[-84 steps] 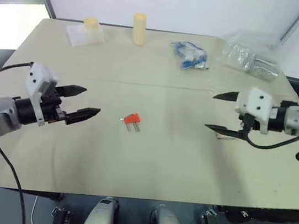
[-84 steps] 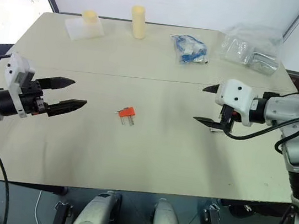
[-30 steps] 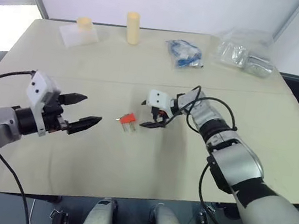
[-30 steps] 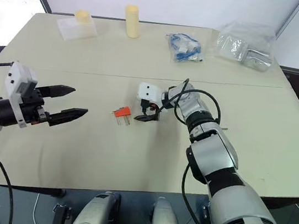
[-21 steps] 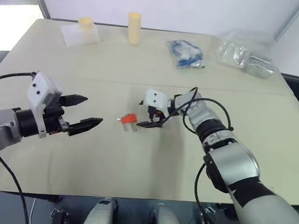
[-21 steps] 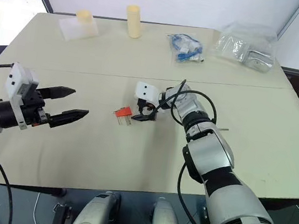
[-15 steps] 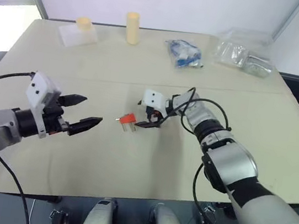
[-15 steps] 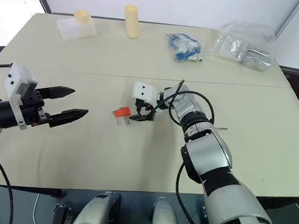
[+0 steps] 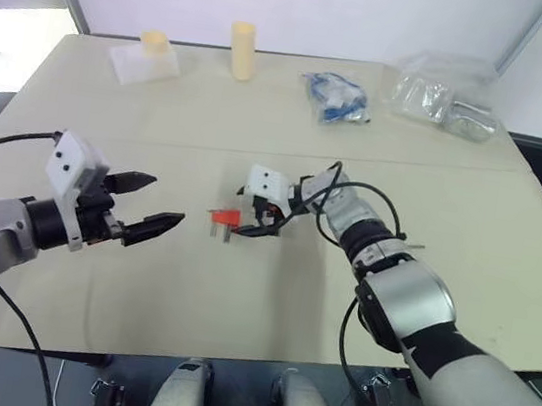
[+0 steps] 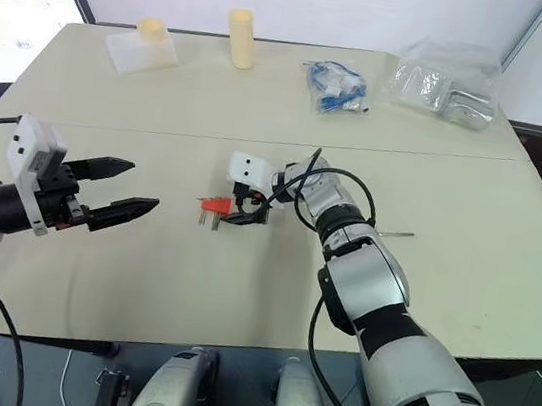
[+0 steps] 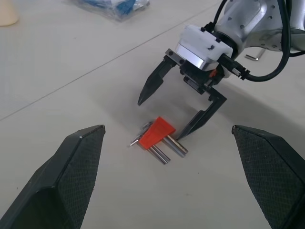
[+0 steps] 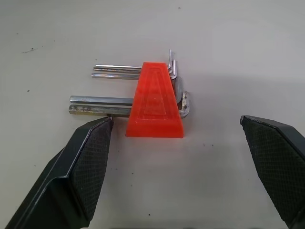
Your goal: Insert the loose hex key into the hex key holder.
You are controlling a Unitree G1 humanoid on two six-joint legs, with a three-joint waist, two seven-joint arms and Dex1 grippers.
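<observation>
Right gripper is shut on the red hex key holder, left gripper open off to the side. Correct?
Not quite. The right gripper is open, its fingers either side of the hex key holder, which lies on the table; the right wrist view shows it. The left gripper is open off to the side.

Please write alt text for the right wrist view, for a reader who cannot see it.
A red hex key holder lies flat on a pale table, with several metal keys sticking out of one side. The open right gripper frames it, one black finger close to the thickest keys.
</observation>
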